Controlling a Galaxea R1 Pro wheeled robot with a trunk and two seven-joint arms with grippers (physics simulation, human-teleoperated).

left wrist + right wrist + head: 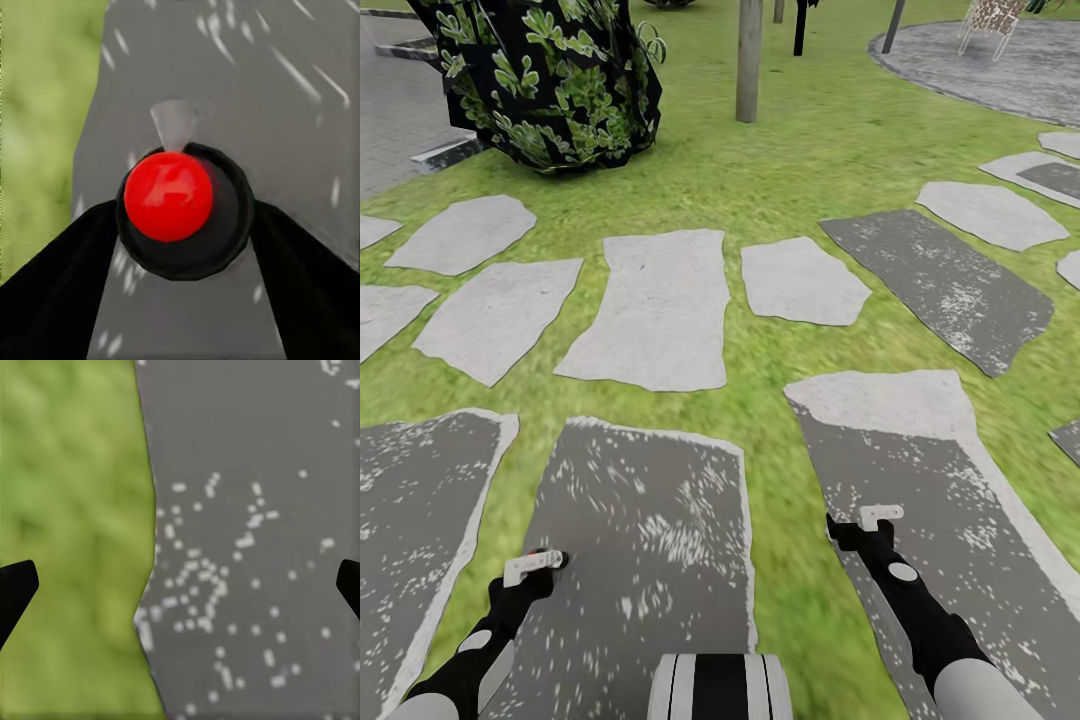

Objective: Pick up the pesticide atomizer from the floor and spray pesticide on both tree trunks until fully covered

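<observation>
The garden's grass floor [780, 190] spreads blurry green between grey stepping stones [660, 305], some pale, some dark and white-flecked. A straight, bare, grey-tan tree trunk [749, 60] stands upright on the lawn far ahead, beside a dark leafy shrub.

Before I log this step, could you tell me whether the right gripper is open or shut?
Open. In the right wrist view the right gripper has its dark fingertips at opposite edges, with only grass and a grey stepping stone between them.

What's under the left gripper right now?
Under the left gripper: a dark grey, white-flecked stepping stone, with green grass beside it. The red ball and black ring between its fingers cover the stone directly beneath.
</observation>
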